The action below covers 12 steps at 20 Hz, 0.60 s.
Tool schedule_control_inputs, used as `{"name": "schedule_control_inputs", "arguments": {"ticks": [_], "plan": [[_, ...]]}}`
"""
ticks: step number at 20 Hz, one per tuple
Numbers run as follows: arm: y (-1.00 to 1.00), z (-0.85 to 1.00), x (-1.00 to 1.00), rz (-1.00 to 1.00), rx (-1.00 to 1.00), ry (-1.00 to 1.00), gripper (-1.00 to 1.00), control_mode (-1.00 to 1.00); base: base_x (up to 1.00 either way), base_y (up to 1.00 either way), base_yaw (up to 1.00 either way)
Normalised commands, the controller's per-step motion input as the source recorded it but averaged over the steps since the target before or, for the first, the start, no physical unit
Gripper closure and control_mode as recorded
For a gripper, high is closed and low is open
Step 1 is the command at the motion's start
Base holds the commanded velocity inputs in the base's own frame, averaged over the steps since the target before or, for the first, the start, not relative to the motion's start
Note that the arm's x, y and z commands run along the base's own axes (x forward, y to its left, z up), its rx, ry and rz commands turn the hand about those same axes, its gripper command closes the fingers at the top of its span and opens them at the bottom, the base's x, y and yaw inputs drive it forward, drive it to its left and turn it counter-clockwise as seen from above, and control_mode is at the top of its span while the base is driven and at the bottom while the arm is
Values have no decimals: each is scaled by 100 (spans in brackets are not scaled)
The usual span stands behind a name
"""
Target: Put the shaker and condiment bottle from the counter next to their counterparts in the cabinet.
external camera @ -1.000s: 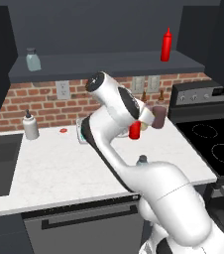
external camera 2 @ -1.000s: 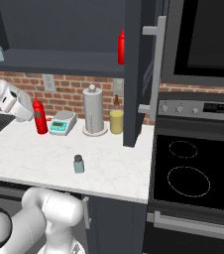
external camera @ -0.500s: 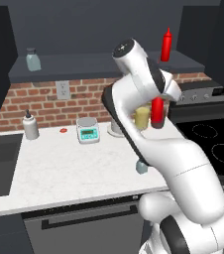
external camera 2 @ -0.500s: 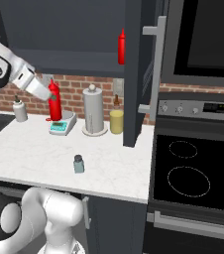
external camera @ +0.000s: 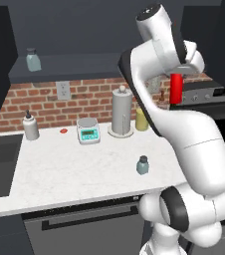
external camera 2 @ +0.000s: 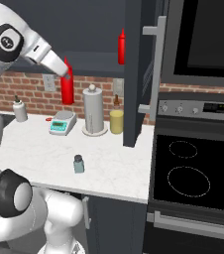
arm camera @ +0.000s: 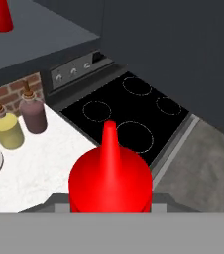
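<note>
The step in hand is the carry: the condiment bottle [external camera 2: 67, 85] hangs in the air, well above the bench [external camera: 69, 164], clamped in the tool [external camera 2: 63, 73], whose jaws stand narrow around the bottle's upper part. In the right base view it hangs over the back of the bench, above the small scale [external camera 2: 60, 124] and level with the brick wall, just below the front edge of the cabinet [external camera 2: 91, 55] shelf. Its long axis is close to upright; the cone nozzle points up, and the hand view sees that nozzle [arm camera: 109, 141] at a slant.

The matching red bottle [external camera 2: 121, 47] stands upright on the shelf near its right end, close to the dark cabinet side panel [external camera 2: 134, 74]. The next move, as I judge it, calls for raising the held bottle above the shelf board, bringing it across toward that counterpart and setting it down just beside it, base flat, without tipping it or striking the shelf's front edge or the standing bottle.

The shaker [external camera: 143, 165] is not yet moved: it stands upright on the bench near the front edge, apart from the paper towel roll [external camera: 122, 110] and the jars at the back. Its counterpart jar [external camera: 33, 60] stands toward the left end of the shelf.
</note>
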Motion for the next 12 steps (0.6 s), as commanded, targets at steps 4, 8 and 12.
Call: {"name": "schedule_control_inputs", "arguments": {"ticks": [4, 8, 12], "plan": [[-48, 24, 16, 8, 0, 1, 100, -100, 0, 0, 0], [-50, 1, 28, 14, 0, 0, 100, -100, 0, 0, 0], [-38, 0, 12, 28, -3, -15, 100, -100, 0, 0, 0]]}}
